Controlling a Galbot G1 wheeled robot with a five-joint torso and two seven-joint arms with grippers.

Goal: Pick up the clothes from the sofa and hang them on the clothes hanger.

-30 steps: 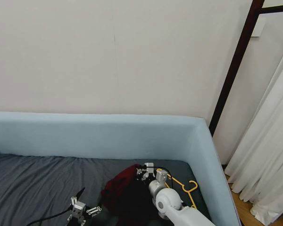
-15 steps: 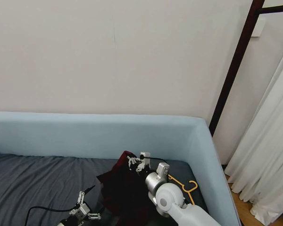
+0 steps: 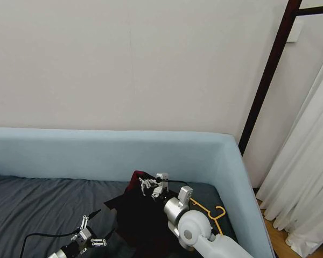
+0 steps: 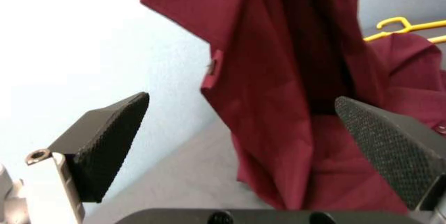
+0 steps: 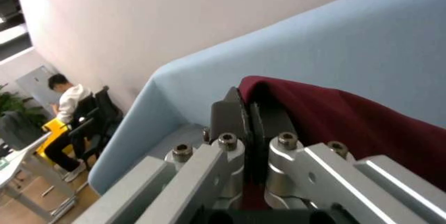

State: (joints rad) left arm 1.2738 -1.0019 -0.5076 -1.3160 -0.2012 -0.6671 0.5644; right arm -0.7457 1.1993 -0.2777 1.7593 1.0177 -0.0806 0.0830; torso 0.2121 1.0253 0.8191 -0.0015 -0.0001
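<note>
Right now your right gripper [image 3: 151, 185] is pinched tight on the top edge of the dark red garment [image 3: 137, 215], holding it up over the sofa [image 3: 124, 156] seat beside the yellow hanger [image 3: 212, 215], while your left gripper [image 3: 93, 232] hovers nearby, fingers spread wide.

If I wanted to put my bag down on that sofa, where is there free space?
The dark grey seat cushion is bare along its left stretch, bordered by the light blue padded backrest and the open left end effector. The right end is crowded: the dark red cloth garment, clamped in the right end effector, and the yellow clothes hanger.
</note>
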